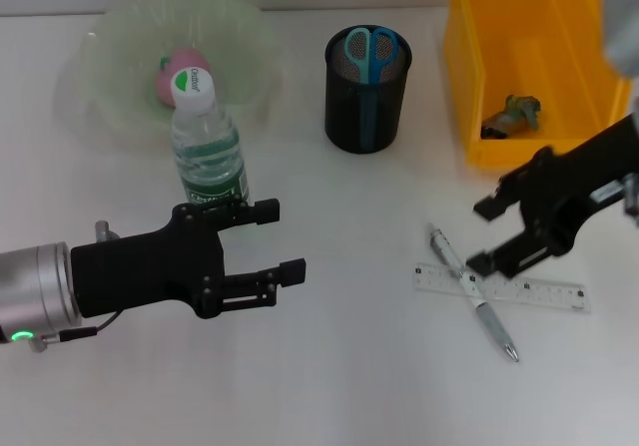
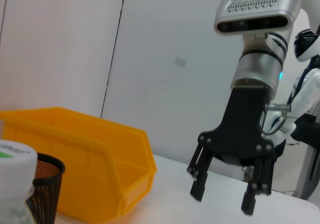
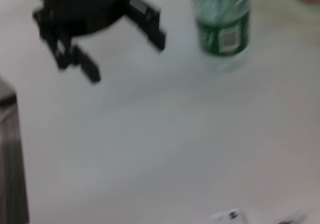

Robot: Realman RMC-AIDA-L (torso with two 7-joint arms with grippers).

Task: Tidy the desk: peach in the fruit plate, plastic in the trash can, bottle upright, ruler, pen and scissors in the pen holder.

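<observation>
**Pen and ruler left; right gripper over them**

Right gripper point(image 1: 482, 234) hangs with fingers spread and empty, just above the pen point(image 1: 471, 291) and ruler point(image 1: 501, 287). Pen lies diagonally across the ruler, touching it, so the pen is on top and likely the easier first pick. Both lie on the table point(image 1: 329, 366), between the holder point(image 1: 367, 89) and the table's near edge.

Left gripper point(image 1: 271, 240) sits just in front of the bottle point(image 1: 207, 145), fingers apart, gripping nothing. Bottle stands upright beside the plate point(image 1: 120, 87), cap on; that step looks done, which fits the open jaws next to it.

Peach point(image 1: 178, 75) is in the plate, partly hidden by the bottle. Scissors point(image 1: 371, 52) stand handles-up in the holder. Plastic point(image 1: 512, 114) lies in the bin point(image 1: 479, 87).

Materials:
- plate: translucent green, wavy rim, shallow
- holder: black wire mesh cylinder, open top
- bin: rigid yellow plastic, sloped front
- bottle: clear plastic, green label, white cap
- ruler: thin, flat, clear; sits flush on the table, probably hard to get fingers under
- pen: slim, light barrel with metal tip; could roll when nudged
</observation>
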